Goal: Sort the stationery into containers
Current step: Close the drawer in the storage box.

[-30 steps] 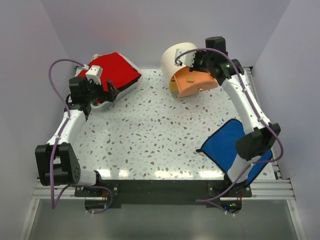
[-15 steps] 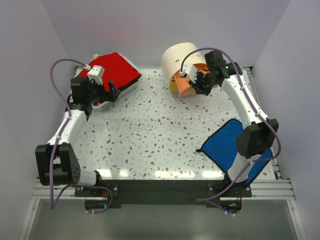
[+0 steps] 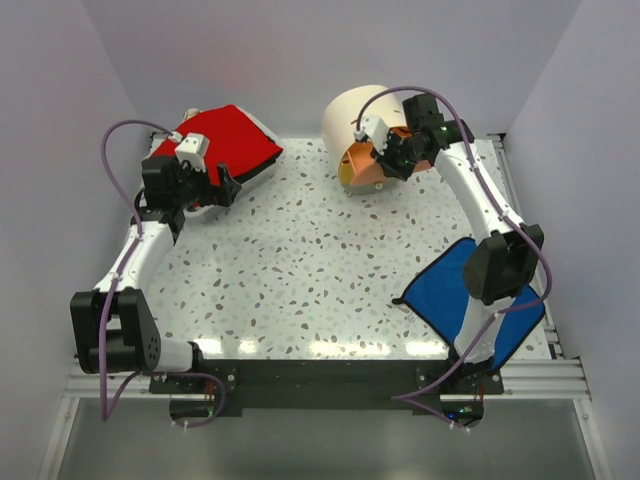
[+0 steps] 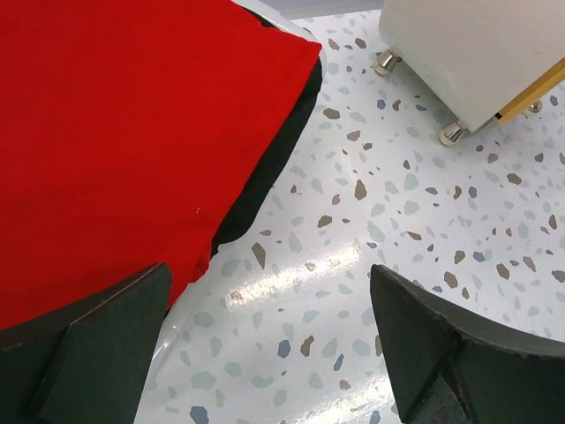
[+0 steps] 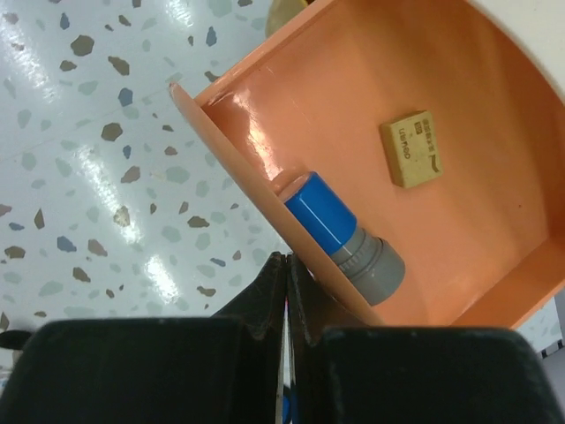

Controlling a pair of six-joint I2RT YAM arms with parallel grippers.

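- We're in a robot lab's test booth here, not a home and not an office.
- Plain pale walls point(image 3: 300, 60) close in the table point(image 3: 300, 260) at the back and on both sides.
- The tabletop is a glossy speckled sheet, and overhead light glares along its near edge.
- The left arm point(image 3: 140, 250) and right arm point(image 3: 490, 205), white and black, stand bolted at that near edge.
- An aluminium rail point(image 3: 320, 388) of the lab-frame sort runs beneath their bases.
- Purple cables point(image 3: 105, 165) loop loose along each arm.
- A cream drum point(image 3: 350, 110) and a red-topped case point(image 3: 225, 135) sit at the far side, desk goods inside a rig.
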